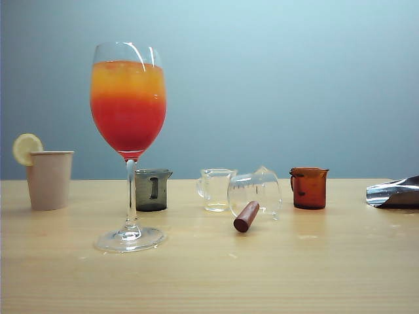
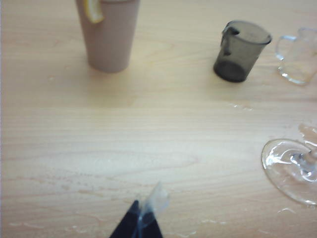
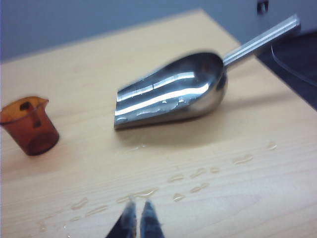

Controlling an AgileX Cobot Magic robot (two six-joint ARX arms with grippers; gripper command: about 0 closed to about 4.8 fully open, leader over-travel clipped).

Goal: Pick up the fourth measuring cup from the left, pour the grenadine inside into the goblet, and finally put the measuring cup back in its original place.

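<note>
The amber measuring cup [image 3: 29, 126] stands upright at ten o'clock from the right gripper [image 3: 136, 218], whose fingers are nearly shut, most likely on something thin. The left gripper [image 2: 141, 220] is farther off, near the goblet [image 2: 292, 168]; its fingers are shut on nothing.

Pale wooden table [image 1: 340, 275], plain blue-grey wall [image 1: 294, 85] behind, soft even light

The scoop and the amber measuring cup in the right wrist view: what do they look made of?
The scoop looks like polished metal, probably steel: mirror-bright bowl with sharp highlights and a grey bar handle. The amber measuring cup looks like translucent plastic, possibly glass: light passes through its brown wall, and the finish is glossy. The right gripper, nearly shut, hangs over the wet table.
</note>
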